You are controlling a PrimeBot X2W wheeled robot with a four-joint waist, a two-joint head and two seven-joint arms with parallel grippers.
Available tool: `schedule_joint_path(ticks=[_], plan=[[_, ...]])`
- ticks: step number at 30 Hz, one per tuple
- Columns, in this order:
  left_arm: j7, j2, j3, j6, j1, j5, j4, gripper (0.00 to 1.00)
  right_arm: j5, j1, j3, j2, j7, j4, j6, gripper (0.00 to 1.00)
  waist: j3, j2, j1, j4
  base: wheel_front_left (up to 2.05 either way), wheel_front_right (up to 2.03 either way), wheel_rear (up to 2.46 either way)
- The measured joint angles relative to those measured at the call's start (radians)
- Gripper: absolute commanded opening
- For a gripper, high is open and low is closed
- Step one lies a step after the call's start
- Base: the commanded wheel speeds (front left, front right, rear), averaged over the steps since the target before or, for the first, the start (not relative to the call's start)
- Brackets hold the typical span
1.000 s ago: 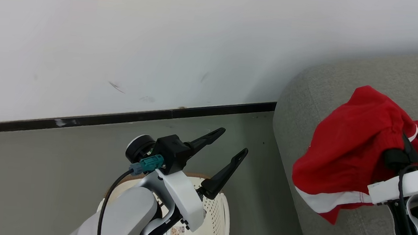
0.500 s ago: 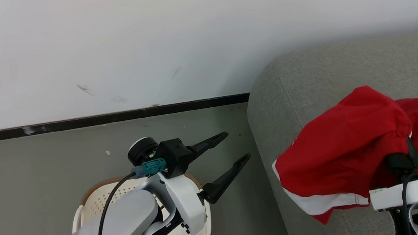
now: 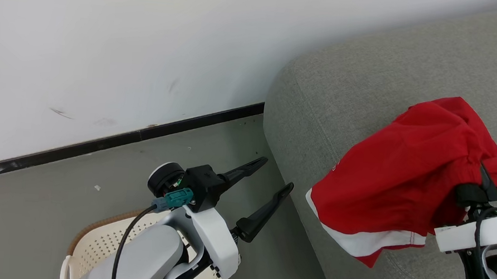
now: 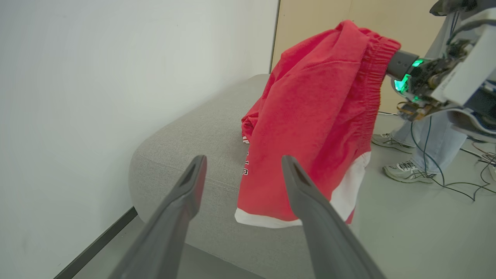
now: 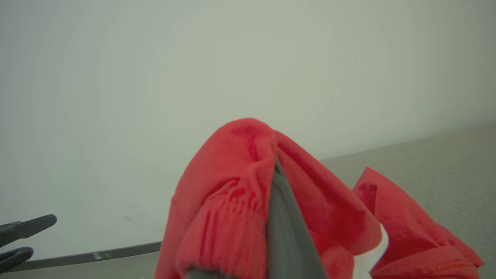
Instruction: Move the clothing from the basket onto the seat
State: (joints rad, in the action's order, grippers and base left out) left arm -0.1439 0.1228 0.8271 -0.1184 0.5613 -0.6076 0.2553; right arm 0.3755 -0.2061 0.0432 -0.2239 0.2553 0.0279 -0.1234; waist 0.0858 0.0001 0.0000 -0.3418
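A red garment (image 3: 400, 172) with a white trim band hangs from my right gripper (image 5: 277, 170), which is shut on its gathered waistband, above the grey seat (image 3: 353, 90). The cloth drapes over the right fingers (image 5: 285, 228) and hides most of them. More red clothing (image 5: 426, 248) lies on the seat just behind. My left gripper (image 3: 277, 174) is open and empty, held over the floor above the cream basket (image 3: 84, 235) at the lower left. The left wrist view looks between the open left gripper (image 4: 244, 159) at the hanging garment (image 4: 310, 128) and the seat (image 4: 186, 139).
A white wall (image 3: 126, 32) with a black baseboard (image 3: 139, 134) runs behind the basket and seat. Grey floor (image 3: 42, 201) lies between them. A person's shoes (image 4: 407, 172) and loose cables (image 4: 465, 186) are on the floor beyond the seat's far side.
The head camera has turned, so the seat and basket sit further left in the picture. The held red garment now hangs further in over the seat. Neither gripper's state has changed.
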Motion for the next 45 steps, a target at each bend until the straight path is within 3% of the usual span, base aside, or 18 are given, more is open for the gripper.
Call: schedule_joint_path(ticks=[11, 23, 35, 45], plan=[[0.000, 0.013, -0.004, 0.001, 0.000, 0.000, -0.010, 1.00, 0.022, -0.016, 0.016, -0.004, 0.000, -0.031, 0.000, 0.00, 0.012, 0.0000, 0.0000, -0.055, 0.00, 0.00, 0.00], [0.002, 0.021, -0.004, 0.008, 0.000, 0.000, -0.027, 1.00, 0.048, -0.175, -0.008, -0.121, 0.000, -0.038, 0.000, 0.00, 0.039, 0.0000, 0.0000, -0.067, 0.00, 0.00, 0.00], [0.025, 0.033, -0.003, 0.011, -0.001, 0.000, -0.055, 1.00, 0.142, -0.312, -0.086, -0.206, 0.000, 0.110, 0.000, 0.00, 0.082, 0.0000, 0.0000, -0.052, 0.00, 0.00, 0.00], [0.056, 0.052, -0.004, 0.028, -0.001, 0.000, -0.086, 1.00, 0.147, -0.441, -0.098, -0.287, -0.001, 0.248, 0.000, 0.00, 0.137, 0.0000, 0.0000, -0.028, 0.00, 0.00, 0.00]])
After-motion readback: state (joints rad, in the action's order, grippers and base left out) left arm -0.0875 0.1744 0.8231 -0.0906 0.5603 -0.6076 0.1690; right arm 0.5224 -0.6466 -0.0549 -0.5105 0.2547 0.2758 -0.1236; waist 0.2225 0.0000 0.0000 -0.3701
